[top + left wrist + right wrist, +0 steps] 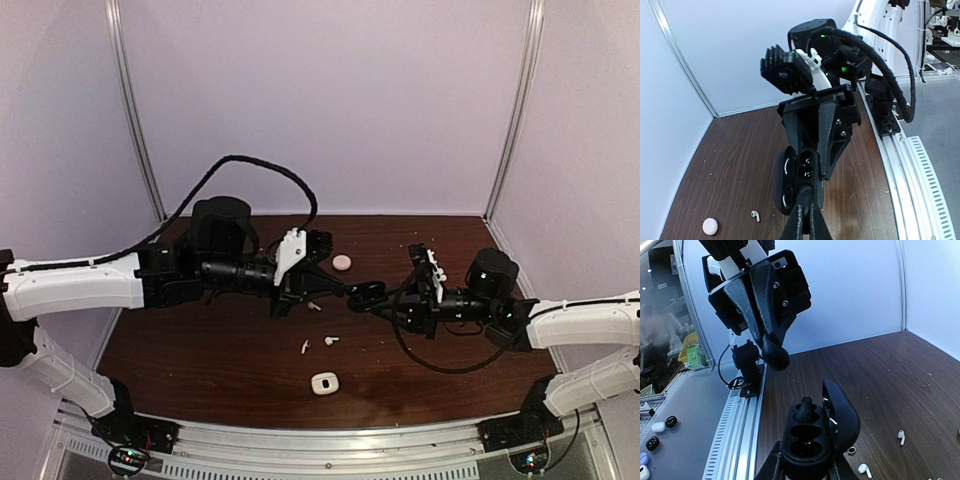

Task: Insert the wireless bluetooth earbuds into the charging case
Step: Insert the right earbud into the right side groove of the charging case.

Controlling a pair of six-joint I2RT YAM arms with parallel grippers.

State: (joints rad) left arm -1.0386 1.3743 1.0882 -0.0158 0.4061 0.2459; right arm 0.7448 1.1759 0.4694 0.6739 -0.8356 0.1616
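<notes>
My right gripper (807,467) is shut on a black charging case (812,435), which it holds above the table with the lid (842,415) swung open. One small black earbud (804,411) sits partly in the case's far slot; the other slot shows empty. My left gripper (776,357) is shut just above that end of the case, nothing visible between its fingers. The left wrist view shows its tips (805,204) right over the black earbud (807,192). From above, both grippers (343,291) (385,302) meet mid-table at the case (366,294).
Whitish stemmed earbuds (305,347) (331,340) (314,306) lie loose on the brown table. A shut white case (323,383) lies near the front, a pinkish round case (342,262) behind. In the right wrist view, the held case partly hides one whitish earbud. An aluminium rail (330,440) runs along the near edge.
</notes>
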